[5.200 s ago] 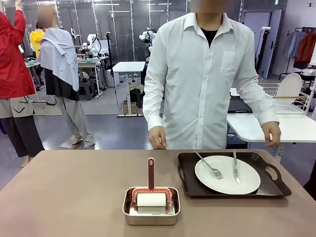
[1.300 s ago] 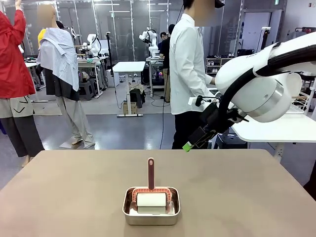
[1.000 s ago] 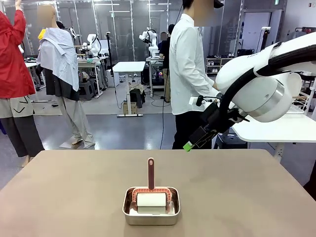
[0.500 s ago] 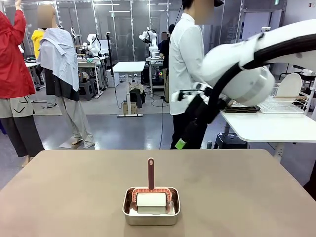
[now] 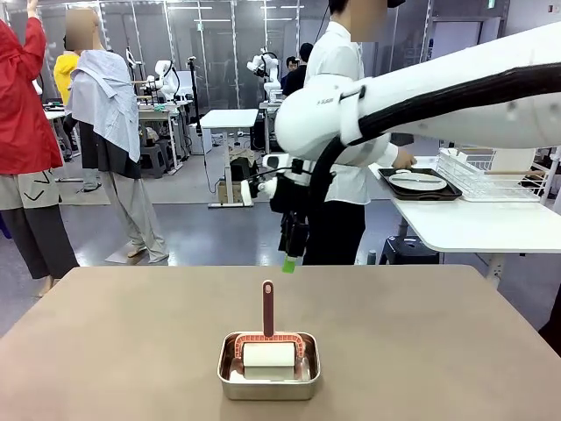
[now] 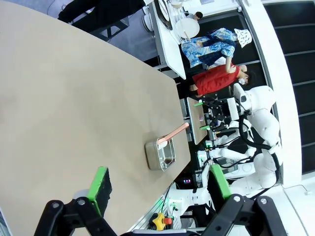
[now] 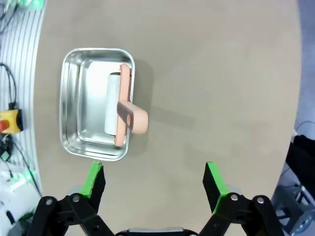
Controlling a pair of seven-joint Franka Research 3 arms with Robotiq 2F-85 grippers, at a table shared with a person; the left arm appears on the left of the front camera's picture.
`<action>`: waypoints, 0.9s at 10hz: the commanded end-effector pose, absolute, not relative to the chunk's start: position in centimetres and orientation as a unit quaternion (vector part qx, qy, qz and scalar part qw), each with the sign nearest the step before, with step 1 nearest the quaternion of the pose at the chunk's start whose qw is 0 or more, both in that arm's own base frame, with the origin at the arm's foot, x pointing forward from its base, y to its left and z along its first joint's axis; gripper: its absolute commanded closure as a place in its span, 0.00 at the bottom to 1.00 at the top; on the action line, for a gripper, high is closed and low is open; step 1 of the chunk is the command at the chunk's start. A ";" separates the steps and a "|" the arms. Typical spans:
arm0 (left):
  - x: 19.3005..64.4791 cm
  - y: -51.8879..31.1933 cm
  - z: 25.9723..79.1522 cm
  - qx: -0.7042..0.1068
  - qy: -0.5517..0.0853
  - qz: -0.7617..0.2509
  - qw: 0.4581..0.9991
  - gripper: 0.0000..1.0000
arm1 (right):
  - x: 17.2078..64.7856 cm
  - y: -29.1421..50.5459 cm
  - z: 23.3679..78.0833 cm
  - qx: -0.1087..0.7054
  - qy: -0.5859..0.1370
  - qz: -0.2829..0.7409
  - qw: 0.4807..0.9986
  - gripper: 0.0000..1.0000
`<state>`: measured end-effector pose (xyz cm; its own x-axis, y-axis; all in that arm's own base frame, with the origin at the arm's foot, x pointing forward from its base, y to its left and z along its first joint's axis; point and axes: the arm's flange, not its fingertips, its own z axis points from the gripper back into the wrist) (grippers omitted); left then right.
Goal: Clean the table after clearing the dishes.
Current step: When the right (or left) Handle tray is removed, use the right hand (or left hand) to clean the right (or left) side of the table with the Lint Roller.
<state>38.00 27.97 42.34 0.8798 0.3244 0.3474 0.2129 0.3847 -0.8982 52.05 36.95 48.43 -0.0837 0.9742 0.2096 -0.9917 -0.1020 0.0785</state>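
Roller [image 5: 268,355] likely light, stiff; take by upright red handle [image 5: 267,307], lift from pan [image 5: 225,373] on desk [image 5: 105,351]. Right hand [image 7: 153,179] spread, empty; left hand [image 6: 158,183] spread too.

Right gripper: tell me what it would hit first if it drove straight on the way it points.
Most likely the bare table, beside the steel pan and the roller's handle. The right gripper points down at it, open, with nothing between; depth is unclear.

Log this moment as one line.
right gripper: open, over table | left gripper: open | roller: in steel pan, untouched | dishes: on white side table
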 end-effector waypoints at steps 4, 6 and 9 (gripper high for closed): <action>37.7 28.1 42.4 -0.549 -0.242 0.034 0.799 0.00 | 52.4 41.1 46.0 0.128 0.043 0.719 0.682 0.00; 37.7 28.1 42.4 -0.549 -0.242 0.034 0.799 0.00 | 51.4 42.5 43.9 0.132 0.072 0.721 0.677 0.00; 37.7 28.1 42.4 -0.549 -0.242 0.034 0.799 0.00 | 51.4 42.8 41.6 0.133 0.111 0.713 0.680 0.00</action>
